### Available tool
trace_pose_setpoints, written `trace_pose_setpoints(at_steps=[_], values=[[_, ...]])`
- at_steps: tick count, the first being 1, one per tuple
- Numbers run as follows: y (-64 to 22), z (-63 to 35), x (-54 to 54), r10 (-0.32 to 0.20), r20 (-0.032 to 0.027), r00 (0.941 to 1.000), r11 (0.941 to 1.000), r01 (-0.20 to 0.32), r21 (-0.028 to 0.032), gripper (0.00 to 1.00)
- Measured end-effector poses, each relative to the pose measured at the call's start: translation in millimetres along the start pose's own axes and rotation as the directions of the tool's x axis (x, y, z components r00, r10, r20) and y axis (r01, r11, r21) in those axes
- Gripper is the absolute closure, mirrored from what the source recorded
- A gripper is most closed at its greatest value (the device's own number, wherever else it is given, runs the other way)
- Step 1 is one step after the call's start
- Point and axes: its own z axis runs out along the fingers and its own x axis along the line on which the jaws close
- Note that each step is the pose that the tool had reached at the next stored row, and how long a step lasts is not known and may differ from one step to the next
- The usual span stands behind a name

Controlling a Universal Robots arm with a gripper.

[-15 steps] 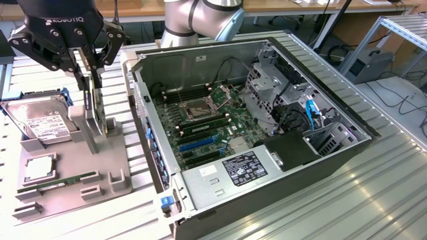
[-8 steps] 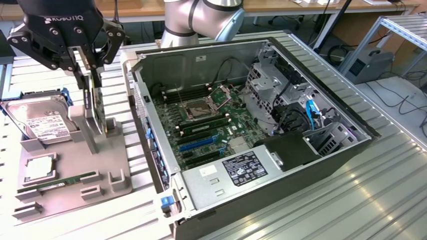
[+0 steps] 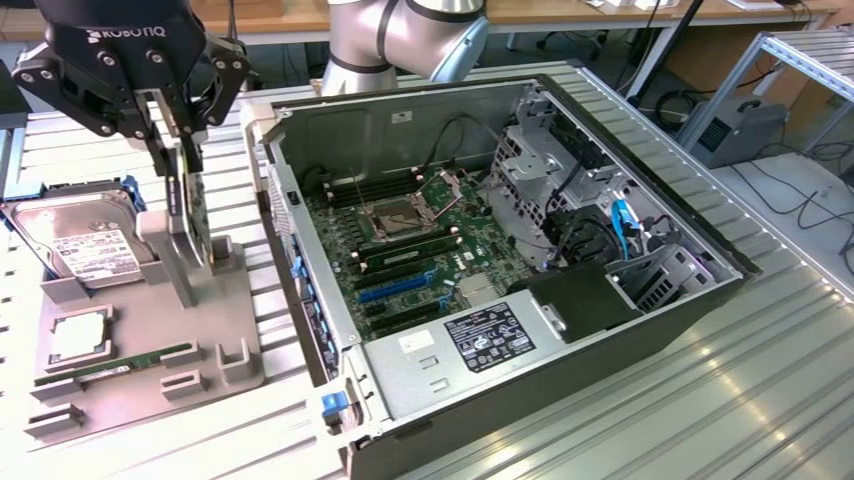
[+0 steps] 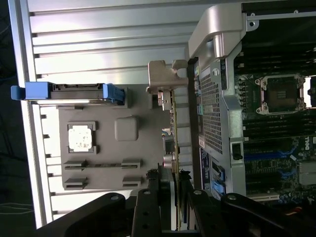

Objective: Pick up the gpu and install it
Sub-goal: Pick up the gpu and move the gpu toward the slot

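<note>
Positions are referenced to the computer case (image 3: 387, 125), open side up, reading from the exterior view's left.

- Farthest from the case: hard drive (image 3: 80, 245) in its blue-tabbed cradle, at the outer edge of the grey fixture plate (image 3: 147, 395). On the same plate, well apart from the case: processor (image 3: 78, 337) lying flat, RAM stick (image 3: 114, 366) in its holders. Neither is touched.
- Just beside the case wall: the gpu (image 3: 191, 210) hangs on edge from the gripper, its lower edge clear above the plate's holders. The wrist view shows it edge-on with the silver bracket at the far end.
- Gripper (image 3: 183, 150) is directly above the card, outside the case. The fingers (image 4: 147, 207) are mostly closed, one on each face of the card's upper edge. Judgement: they press on the card, so the grasp looks made.
- Inside the case: motherboard (image 3: 414, 260) exposed, blue expansion slots (image 3: 394, 285) bare, no card fitted.

Status: grasp made, judging by the finger contact. Lift done, as the card is held up off its stand. Transfer into the case and seating in a slot are both outstanding. Roughly the first third of the task.
</note>
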Motion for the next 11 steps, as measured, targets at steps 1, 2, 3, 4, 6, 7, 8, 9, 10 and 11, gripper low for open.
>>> trace_pose_setpoints(at_steps=[1, 2, 3, 4, 6, 7, 8, 9, 10, 11], values=[[0.0, -0.4, 0.0, 0.0, -0.0001, 1.0, 1.0, 0.0, 0.0, 0.73], [0.0, -1.1, 0.0, 0.0, 0.0, 1.0, 1.0, 0.0, 0.0, 0.73], [0.0, -1.5, 0.0, 0.0, 0.0, 1.0, 1.0, 0.0, 0.0, 0.73], [0.0, -1.9, -0.1, 0.0, 0.0, 1.0, 1.0, 0.0, 0.0, 0.73], [0.0, -2.7, -0.1, 0.0, 0.0, 1.0, 1.0, 0.0, 0.0, 0.73], [0.0, -3.1, -0.1, 0.0, 0.0001, 1.0, 1.0, 0.0, 0.0, 0.73], [0.0, -3.5, -0.1, 0.0, 0.0, 1.0, 1.0, 0.0, -0.0001, 0.73], [0.0, -3.9, -0.1, 0.0, 0.0, 1.0, 1.0, 0.0, 0.0, 0.73], [0.0, -4.2, -0.1, 0.0, 0.0, 1.0, 1.0, 0.0, 0.0, 0.73], [0.0, -4.5, -0.1, 0.0, 0.0001, 1.0, 1.0, 0.0, -0.0001, 0.73]])
